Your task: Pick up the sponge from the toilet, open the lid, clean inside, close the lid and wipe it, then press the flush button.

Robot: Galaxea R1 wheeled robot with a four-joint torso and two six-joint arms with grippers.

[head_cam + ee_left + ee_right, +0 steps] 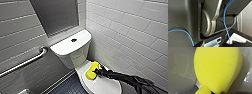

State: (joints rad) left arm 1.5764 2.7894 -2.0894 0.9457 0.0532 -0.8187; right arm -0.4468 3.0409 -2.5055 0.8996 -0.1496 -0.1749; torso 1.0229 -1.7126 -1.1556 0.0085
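At the back end of the lid (102, 87), just in front of the tank (71, 56), the right tool (96, 72) is clamped on the sponge (92, 71). It holds the sponge by the edge nearest the arm. The broad yellow face is turned toward the white plastic, but I cannot tell whether it touches. The lid lies down over the bowl of the toilet (81, 72). The step looks like either taking the sponge off the lid or wiping it.

To wipe well, the sponge should stay flat under light, even pressure and travel from the hinge end toward the front, gripped firmly enough that the foam does not twist out.

The right arm reaches in low from the lower right, slanting down over the lid's right side, with its wrist aimed at the tank. The flush button (73, 40) sits on the tank top, well apart from the sponge.
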